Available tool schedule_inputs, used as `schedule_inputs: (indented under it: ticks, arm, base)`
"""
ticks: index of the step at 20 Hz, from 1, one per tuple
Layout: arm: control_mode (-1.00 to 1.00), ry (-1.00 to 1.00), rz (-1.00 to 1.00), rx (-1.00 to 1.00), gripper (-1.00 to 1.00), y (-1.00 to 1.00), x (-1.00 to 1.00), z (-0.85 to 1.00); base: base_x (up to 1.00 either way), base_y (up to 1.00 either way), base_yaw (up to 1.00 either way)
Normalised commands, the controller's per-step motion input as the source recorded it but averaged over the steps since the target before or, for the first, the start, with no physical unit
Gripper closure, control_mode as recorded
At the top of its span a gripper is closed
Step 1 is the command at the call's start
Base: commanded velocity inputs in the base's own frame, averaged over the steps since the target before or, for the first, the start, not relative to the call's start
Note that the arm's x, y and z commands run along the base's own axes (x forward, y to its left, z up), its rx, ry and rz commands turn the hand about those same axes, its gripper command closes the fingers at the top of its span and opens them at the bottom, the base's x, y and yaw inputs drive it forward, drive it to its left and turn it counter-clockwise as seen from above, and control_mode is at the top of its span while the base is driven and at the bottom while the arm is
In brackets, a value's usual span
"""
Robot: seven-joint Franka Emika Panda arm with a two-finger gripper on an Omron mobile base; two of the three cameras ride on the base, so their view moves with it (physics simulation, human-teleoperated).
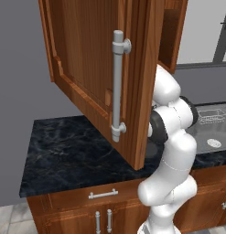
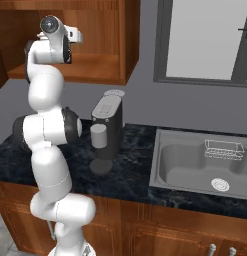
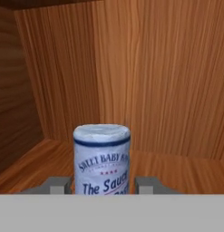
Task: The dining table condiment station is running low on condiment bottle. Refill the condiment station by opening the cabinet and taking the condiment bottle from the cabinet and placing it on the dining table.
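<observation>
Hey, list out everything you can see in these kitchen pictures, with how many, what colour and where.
cabinet: one, reddish-brown, on the wall, door swung open
bar handle: one, silver, upright on the door
condiment bottle: one, pale cap end and printed label showing, on the cabinet shelf between the fingers
counter: one, black veined, under the cabinet
coffee machine: one, dark grey, on the counter
sink: one, grey, right of the machine
window: one, above the sink
arm: one, white, reaching into the cabinet
fingers: two, grey, flanking the bottle

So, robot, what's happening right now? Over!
Pincer straddling condiment bottle, grip unconfirmed. Bottle upright inside cabinet. Cabinet door open. Nothing blocking.
</observation>
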Motion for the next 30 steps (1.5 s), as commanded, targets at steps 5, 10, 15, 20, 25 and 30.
schedule_inputs:
  ticks: [5,10,15,20,25,30]
  arm:
    - [-1.0,0.0,0.0,0.0,1.0,0.0,0.0,-0.01]
    - [-1.0,-0.02,0.0,0.0,1.0,0.0,-0.14,-0.14]
    - [-1.0,-0.09,0.0,0.0,1.0,0.0,-0.34,-0.15]
    - [-1.0,-0.1,0.0,0.0,1.0,0.0,-0.54,-0.07]
    - [-1.0,-0.08,0.0,0.0,1.0,-0.16,-0.9,0.05]
    - [-1.0,0.0,0.0,0.0,1.0,-0.44,-1.0,0.3]
  base:
    - [0.0,0.0,0.0]
    - [0.0,0.0,0.0]
    - [0.0,0.0,0.0]
    - [0.0,0.0,0.0]
    - [0.0,0.0,0.0]
    - [0.0,0.0,0.0]
